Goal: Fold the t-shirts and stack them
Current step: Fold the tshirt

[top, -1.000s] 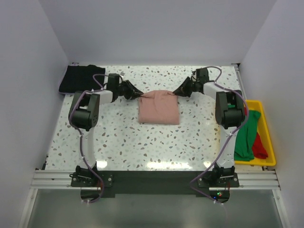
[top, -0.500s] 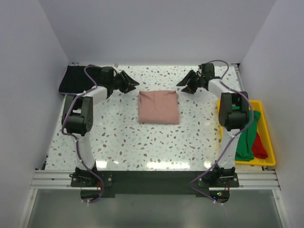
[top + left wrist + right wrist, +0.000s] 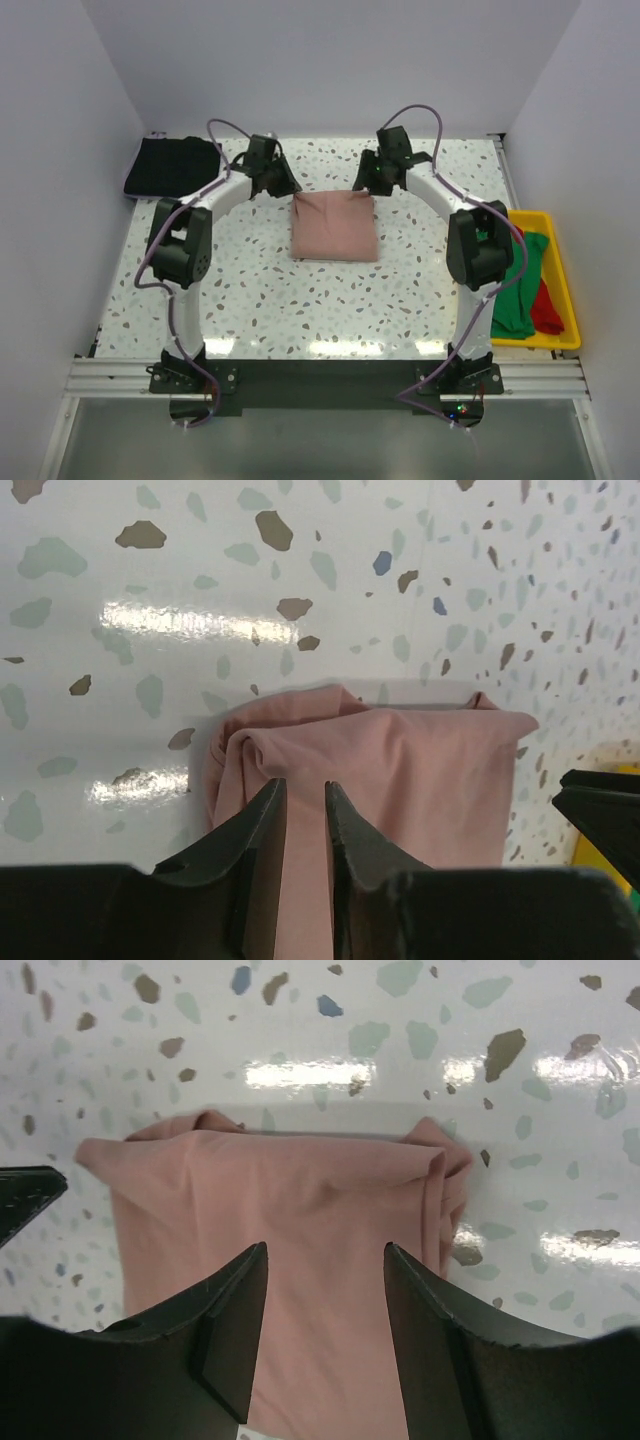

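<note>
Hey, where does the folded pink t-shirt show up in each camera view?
Top external: pink t-shirt at mid-table, toward the far side.
Left wrist: pink t-shirt lower centre and right, cut off by the bottom edge.
Right wrist: pink t-shirt centre, cut off at the bottom.
Shared landmark: the speckled table around it.

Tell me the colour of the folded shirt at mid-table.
The folded shirt is dusty pink, clearest in the right wrist view.

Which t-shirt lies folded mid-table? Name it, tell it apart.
The dusty-pink t-shirt, a folded rectangle. The black t-shirt sits in the far left corner; the green t-shirt and red t-shirt lie in the yellow bin.
</note>
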`<action>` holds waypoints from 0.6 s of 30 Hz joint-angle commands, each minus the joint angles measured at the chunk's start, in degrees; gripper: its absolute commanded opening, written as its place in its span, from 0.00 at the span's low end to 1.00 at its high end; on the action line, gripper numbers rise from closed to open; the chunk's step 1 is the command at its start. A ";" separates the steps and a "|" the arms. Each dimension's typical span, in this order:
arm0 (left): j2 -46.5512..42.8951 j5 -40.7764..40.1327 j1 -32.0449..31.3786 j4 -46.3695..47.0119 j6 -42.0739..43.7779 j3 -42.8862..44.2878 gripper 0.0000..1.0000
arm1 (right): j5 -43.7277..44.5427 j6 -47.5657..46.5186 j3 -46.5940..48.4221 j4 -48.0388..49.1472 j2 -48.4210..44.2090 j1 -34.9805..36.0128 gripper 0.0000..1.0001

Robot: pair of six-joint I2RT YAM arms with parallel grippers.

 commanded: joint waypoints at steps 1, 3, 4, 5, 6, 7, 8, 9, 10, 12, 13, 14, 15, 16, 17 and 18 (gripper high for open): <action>3.22 -6.48 -0.39 -5.01 4.92 5.56 0.27 | 7.97 -3.55 3.24 -4.13 2.26 -0.22 0.53; 5.06 -7.27 -0.65 -5.71 5.80 7.50 0.30 | 8.50 -3.72 4.03 -4.57 2.97 0.04 0.53; 5.76 -7.45 -0.65 -6.24 5.98 8.72 0.30 | 8.68 -3.81 4.29 -4.57 3.32 0.13 0.53; 6.64 -7.28 -0.65 -6.24 6.15 9.17 0.30 | 8.77 -3.90 4.82 -4.83 4.20 0.04 0.53; 7.17 -7.19 -0.65 -6.33 6.24 9.52 0.30 | 8.94 -3.90 5.17 -4.92 4.55 0.13 0.53; 7.52 -7.10 -0.65 -6.33 6.33 9.88 0.31 | 9.03 -3.90 5.35 -4.92 5.08 0.22 0.53; 8.05 -7.01 -0.65 -6.07 6.33 10.49 0.31 | 9.03 -3.99 5.87 -4.83 5.78 0.13 0.53; 8.32 -6.75 -0.65 -6.06 6.33 10.58 0.31 | 9.12 -3.90 6.05 -4.74 6.22 0.13 0.53; 8.84 -6.75 -0.65 -6.15 6.33 11.02 0.31 | 9.03 -3.90 6.57 -4.48 7.01 0.13 0.52; 9.28 -6.66 -0.65 -6.07 6.24 11.28 0.31 | 8.59 -3.64 7.02 -4.22 7.81 0.13 0.49; 9.37 -6.66 -0.65 -6.06 6.24 11.46 0.31 | 8.59 -3.46 7.28 -4.04 8.24 0.13 0.49; 9.63 -6.49 -0.65 -5.54 6.16 11.46 0.31 | 8.51 -3.37 7.54 -3.78 8.51 0.13 0.48; 9.72 -5.96 -0.65 -5.36 6.07 11.46 0.30 | 8.68 -3.02 7.72 -3.69 8.95 0.13 0.46; 9.73 -5.87 -0.65 -5.10 5.98 11.55 0.30 | 8.94 -2.93 7.90 -3.25 9.13 0.13 0.45; 9.90 -5.87 -0.65 -4.75 5.89 11.72 0.29 | 9.03 -2.85 7.98 -2.99 9.21 0.13 0.43; 9.90 -5.61 -0.65 -4.66 5.81 11.81 0.29 | 9.29 -2.67 8.16 -2.81 9.48 0.22 0.42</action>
